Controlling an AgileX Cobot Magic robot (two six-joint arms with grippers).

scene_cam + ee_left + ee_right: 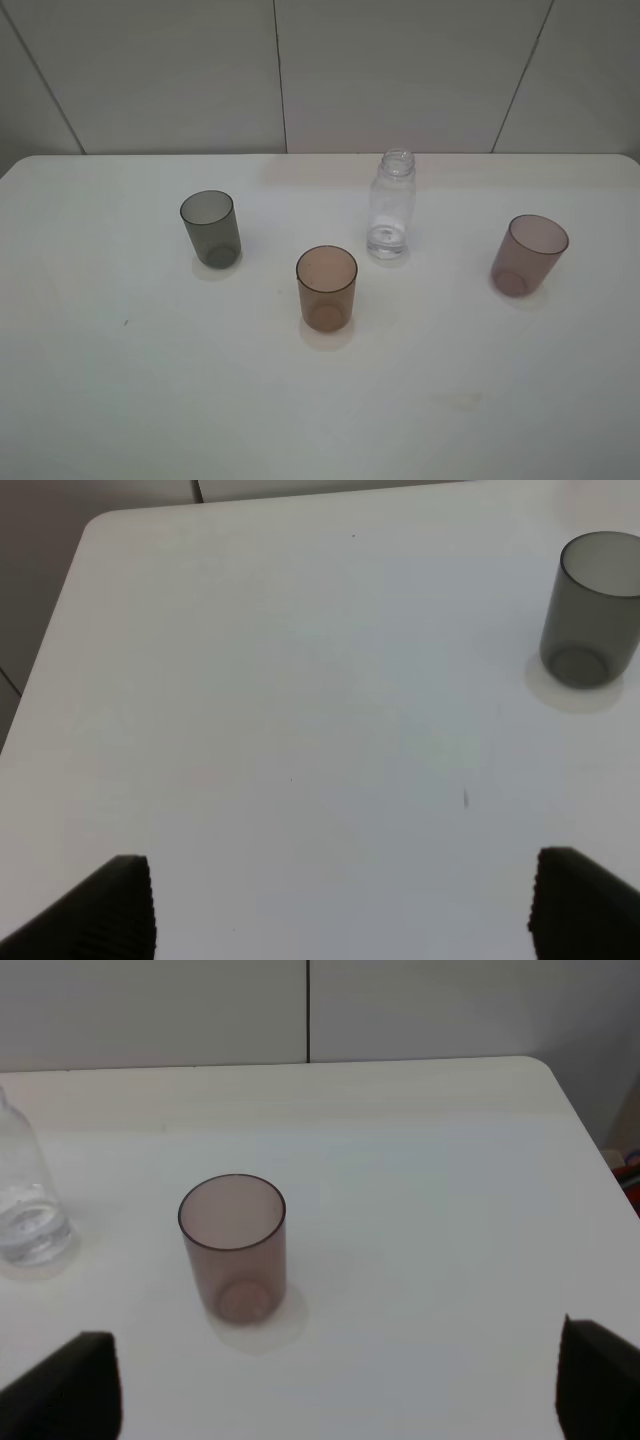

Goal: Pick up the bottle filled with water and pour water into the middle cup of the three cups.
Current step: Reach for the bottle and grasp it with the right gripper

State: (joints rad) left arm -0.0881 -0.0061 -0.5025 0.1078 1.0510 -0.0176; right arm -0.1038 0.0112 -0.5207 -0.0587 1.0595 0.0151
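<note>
The clear bottle point(391, 206) stands upright with no cap, behind and right of the amber-brown middle cup point(326, 288). The smoky grey cup point(211, 228) stands at the left and the mauve-purple cup point(528, 255) at the right. No arm shows in the exterior view. In the left wrist view my left gripper point(340, 905) is open and empty over bare table, with the grey cup point(591, 610) far ahead. In the right wrist view my right gripper point(340, 1380) is open and empty, the mauve cup point(235, 1247) just ahead of it and the bottle point(25, 1210) at the frame edge.
The white table point(120, 400) has rounded far corners and ends at a grey panelled wall point(300, 70). The table's right edge point(590, 1140) shows in the right wrist view, with coloured items on the floor beyond it.
</note>
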